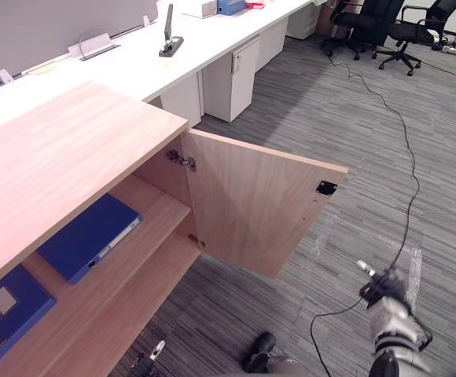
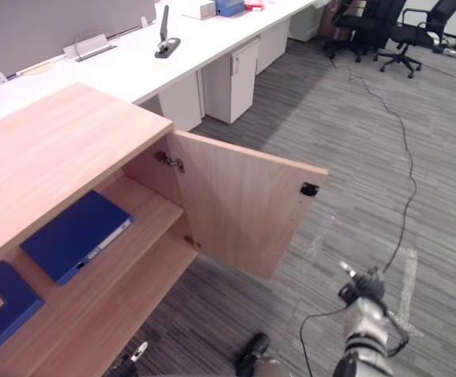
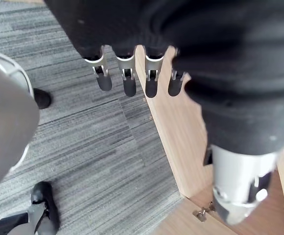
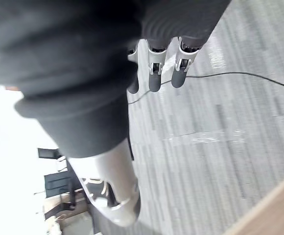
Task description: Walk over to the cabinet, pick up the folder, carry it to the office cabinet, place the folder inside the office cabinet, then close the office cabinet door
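Lying flat on the cabinet shelf [image 1: 161, 206], a blue folder [image 1: 86, 236]; door [image 1: 251, 204] open

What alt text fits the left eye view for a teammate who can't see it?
An office cabinet stands with its door swung open, a blue folder lying flat on the shelf inside and a second blue folder further left. The right hand hangs over grey carpet, holding nothing.

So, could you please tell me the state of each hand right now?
Left hand: open, holding nothing.
Right hand: open, holding nothing.
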Controlling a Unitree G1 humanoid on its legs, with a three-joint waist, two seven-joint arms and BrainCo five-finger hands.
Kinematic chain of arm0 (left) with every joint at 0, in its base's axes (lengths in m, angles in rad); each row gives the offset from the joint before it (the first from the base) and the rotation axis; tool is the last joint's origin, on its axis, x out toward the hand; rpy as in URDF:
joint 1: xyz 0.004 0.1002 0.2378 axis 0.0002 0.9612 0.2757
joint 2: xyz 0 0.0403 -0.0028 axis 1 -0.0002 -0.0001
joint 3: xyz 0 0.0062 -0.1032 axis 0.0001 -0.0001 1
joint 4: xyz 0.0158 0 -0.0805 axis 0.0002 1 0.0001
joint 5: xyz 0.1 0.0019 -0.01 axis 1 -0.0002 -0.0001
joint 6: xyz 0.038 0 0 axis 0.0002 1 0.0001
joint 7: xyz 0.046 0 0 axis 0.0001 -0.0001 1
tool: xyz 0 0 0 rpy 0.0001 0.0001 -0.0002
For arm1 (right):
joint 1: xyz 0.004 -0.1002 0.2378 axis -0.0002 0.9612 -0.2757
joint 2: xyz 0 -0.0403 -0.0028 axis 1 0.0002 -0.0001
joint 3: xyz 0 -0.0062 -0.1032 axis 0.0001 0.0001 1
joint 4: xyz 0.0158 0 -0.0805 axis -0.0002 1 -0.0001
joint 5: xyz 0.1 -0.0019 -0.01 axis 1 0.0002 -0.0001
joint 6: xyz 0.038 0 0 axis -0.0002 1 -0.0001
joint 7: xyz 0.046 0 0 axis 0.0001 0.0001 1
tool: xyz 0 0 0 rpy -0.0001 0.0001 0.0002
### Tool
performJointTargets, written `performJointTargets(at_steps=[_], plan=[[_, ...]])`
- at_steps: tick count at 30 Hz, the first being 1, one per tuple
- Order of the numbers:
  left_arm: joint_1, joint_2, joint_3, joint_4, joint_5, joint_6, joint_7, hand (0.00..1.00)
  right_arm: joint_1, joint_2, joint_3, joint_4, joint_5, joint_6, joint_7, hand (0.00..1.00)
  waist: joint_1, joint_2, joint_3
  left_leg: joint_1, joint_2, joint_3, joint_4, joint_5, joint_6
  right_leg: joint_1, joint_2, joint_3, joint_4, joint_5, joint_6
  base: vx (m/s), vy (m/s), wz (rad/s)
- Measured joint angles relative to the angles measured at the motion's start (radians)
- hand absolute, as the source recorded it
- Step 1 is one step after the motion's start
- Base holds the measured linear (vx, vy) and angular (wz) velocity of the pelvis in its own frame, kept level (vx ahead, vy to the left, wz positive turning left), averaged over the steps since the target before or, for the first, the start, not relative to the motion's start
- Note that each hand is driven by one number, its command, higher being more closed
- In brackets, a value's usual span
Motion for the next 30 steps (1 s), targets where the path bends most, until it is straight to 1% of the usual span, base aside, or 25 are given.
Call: performJointTargets(at_steps=[2,3,6,7,9,11,15,17,21,23,27,29,30], plan=[[0.006,0.008,-0.02,-0.001,0.0,-0.001,-0.001,0.0,-0.052,-0.046,0.063,0.0,-0.035,-0.01,-0.003,0.0,0.001,0.002,0.006,-0.001,-0.001,-0.013,-0.01,-0.006,-0.002,0.0,0.0,0.0,-0.002,0.004,0.001,-0.11,0.001,0.14],[0.006,0.01,-0.024,-0.001,0.0,-0.001,-0.001,0.0,-0.068,-0.05,0.075,0.0,-0.037,-0.012,-0.003,0.0,0.001,0.002,0.008,-0.001,-0.001,-0.018,-0.012,-0.008,-0.002,0.0,0.0,0.0,-0.002,0.005,0.0,-0.14,-0.001,0.1],[0.002,0.011,-0.041,-0.004,-0.001,-0.007,-0.002,0.0,-0.164,-0.071,0.149,0.0,-0.051,-0.017,0.002,0.0,0.005,0.013,0.03,-0.003,0.0,-0.063,-0.013,-0.06,-0.015,-0.001,0.007,-0.003,0.0,0.017,-0.006,-0.16,0.004,-0.03],[0.001,0.013,-0.042,-0.004,-0.001,-0.007,-0.002,0.0,-0.178,-0.073,0.163,0.0,-0.055,-0.017,0.002,0.0,0.006,0.013,0.033,-0.006,-0.003,-0.063,-0.012,-0.064,-0.011,-0.003,0.004,-0.002,-0.001,0.02,-0.006,-0.19,0.008,-0.04],[0.003,0.02,-0.057,-0.004,0.0,-0.007,-0.002,0.0,-0.207,-0.085,0.207,0.001,-0.075,-0.017,0.005,0.0,0.006,0.014,0.034,-0.017,-0.012,-0.07,-0.008,-0.064,-0.01,-0.009,-0.002,-0.003,-0.003,0.032,-0.006,-0.11,0.001,0.04],[0.005,0.022,-0.062,-0.005,0.0,-0.007,-0.002,0.0,-0.238,-0.112,0.259,0.004,-0.081,-0.017,0.018,0.0,0.01,0.017,0.036,-0.022,-0.017,-0.079,-0.003,-0.06,-0.017,-0.008,-0.004,-0.002,-0.016,0.051,-0.016,-0.08,0.0,0.05],[0.008,0.025,-0.08,-0.02,0.0,-0.007,-0.002,0.0,-0.332,-0.135,0.319,0.014,-0.113,-0.017,0.034,0.0,0.016,0.023,0.043,-0.038,-0.02,-0.094,0.008,-0.059,-0.017,-0.005,0.001,-0.002,-0.062,0.075,-0.027,-0.05,-0.008,0.01],[0.007,0.025,-0.101,-0.04,-0.003,-0.009,-0.002,0.0,-0.388,-0.147,0.343,0.015,-0.115,-0.017,0.042,0.0,0.027,0.027,0.046,-0.052,-0.021,-0.109,0.017,-0.059,-0.017,-0.005,0.005,-0.004,-0.085,0.085,-0.031,-0.06,-0.018,0.04],[0.007,0.026,-0.106,-0.048,-0.01,-0.018,-0.002,0.0,-0.47,-0.148,0.39,0.026,-0.115,-0.018,0.051,0.0,0.05,0.028,0.05,-0.053,-0.019,-0.123,0.022,-0.059,-0.017,0.009,0.019,-0.005,-0.116,0.093,-0.034,-0.07,-0.015,0.06],[0.012,0.026,-0.106,-0.047,-0.01,-0.018,-0.002,0.0,-0.488,-0.158,0.403,0.043,-0.111,-0.019,0.038,0.0,0.056,0.028,0.05,-0.053,-0.017,-0.139,0.023,-0.059,-0.017,0.019,0.023,-0.005,-0.125,0.095,-0.032,-0.07,-0.004,0.16],[0.028,0.026,-0.103,-0.044,-0.01,-0.018,-0.003,0.0,-0.496,-0.179,0.45,0.043,-0.11,-0.019,0.052,0.0,0.054,0.029,0.051,-0.053,-0.018,-0.145,0.025,-0.059,-0.017,0.033,0.04,-0.001,-0.173,0.114,-0.026,-0.09,0.003,-0.02],[0.033,0.026,-0.098,-0.042,-0.01,-0.018,-0.006,0.0,-0.497,-0.199,0.502,0.043,-0.107,-0.019,0.092,0.0,0.053,0.029,0.054,-0.053,-0.017,-0.145,0.036,-0.06,-0.017,0.033,0.044,0.004,-0.173,0.114,-0.027,-0.1,0.015,-0.12],[0.033,0.026,-0.098,-0.04,-0.01,-0.018,-0.008,0.0,-0.497,-0.203,0.521,0.043,-0.106,-0.02,0.099,0.0,0.053,0.029,0.054,-0.053,-0.016,-0.145,0.04,-0.06,-0.016,0.034,0.045,0.007,-0.174,0.114,-0.027,-0.09,0.011,-0.14]])
